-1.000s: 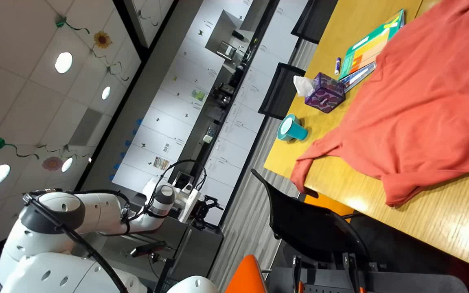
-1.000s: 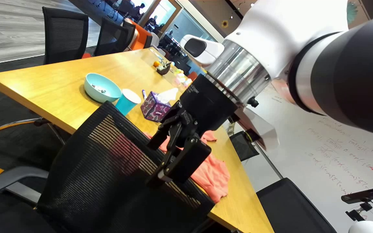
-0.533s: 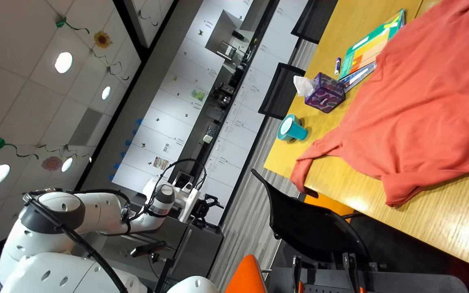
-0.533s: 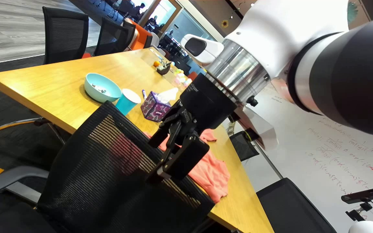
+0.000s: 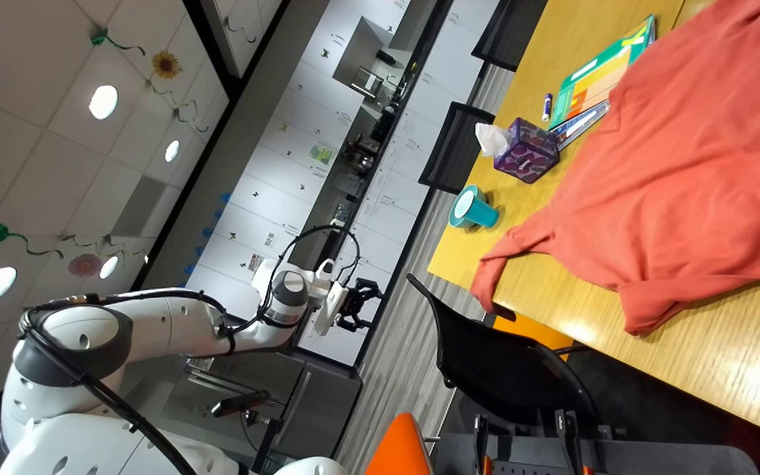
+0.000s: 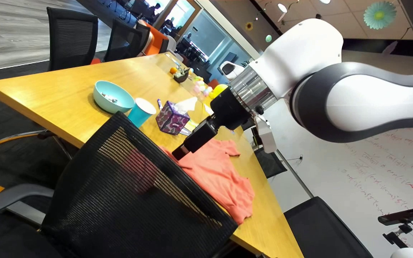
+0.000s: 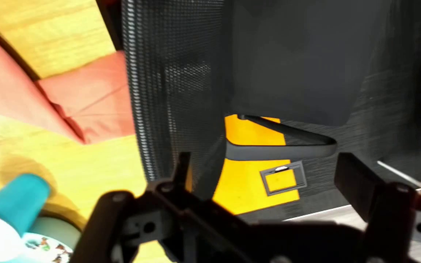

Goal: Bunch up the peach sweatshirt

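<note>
The peach sweatshirt lies spread on the wooden table, with one sleeve hanging over the edge near the black chair. In an exterior view part of it is hidden behind the chair back. In the wrist view a sleeve shows at the left, partly covered by the chair back. My gripper is open and empty in the wrist view, its jaws wide apart over the chair and floor. In both exterior views my gripper is held in the air, away from the cloth, and it shows side-on here.
A black mesh chair stands against the table edge. On the table are a teal cup, a teal bowl, a purple tissue box, a green booklet and a purple marker.
The arm has swung the gripper toward the table, and the gripper has turned. The sweatshirt and the other table objects have not moved.
</note>
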You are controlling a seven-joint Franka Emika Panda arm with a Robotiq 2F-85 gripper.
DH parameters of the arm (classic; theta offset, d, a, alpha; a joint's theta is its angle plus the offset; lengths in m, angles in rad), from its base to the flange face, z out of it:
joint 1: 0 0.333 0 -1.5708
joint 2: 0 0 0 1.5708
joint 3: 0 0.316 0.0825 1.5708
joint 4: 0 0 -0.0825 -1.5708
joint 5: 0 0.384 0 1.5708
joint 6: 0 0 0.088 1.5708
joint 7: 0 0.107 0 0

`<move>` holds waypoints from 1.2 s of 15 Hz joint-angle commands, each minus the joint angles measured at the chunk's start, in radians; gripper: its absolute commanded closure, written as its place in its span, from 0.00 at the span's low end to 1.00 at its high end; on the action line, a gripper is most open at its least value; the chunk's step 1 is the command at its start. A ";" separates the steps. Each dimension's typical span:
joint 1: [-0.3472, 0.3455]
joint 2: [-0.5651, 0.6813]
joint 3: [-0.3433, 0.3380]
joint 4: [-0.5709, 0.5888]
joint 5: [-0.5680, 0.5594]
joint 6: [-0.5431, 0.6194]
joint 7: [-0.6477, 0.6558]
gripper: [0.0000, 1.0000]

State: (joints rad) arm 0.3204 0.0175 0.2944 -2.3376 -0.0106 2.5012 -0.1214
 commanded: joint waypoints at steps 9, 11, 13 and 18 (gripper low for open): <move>-0.070 -0.063 -0.046 -0.095 -0.207 0.043 0.343 0.00; -0.080 -0.078 -0.056 -0.106 -0.203 0.058 0.356 0.00; -0.117 -0.114 -0.090 -0.143 -0.211 0.090 0.404 0.00; -0.237 -0.106 -0.202 -0.170 -0.180 0.190 0.428 0.00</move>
State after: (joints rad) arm 0.1451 -0.0679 0.1353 -2.4697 -0.2114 2.6277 0.2816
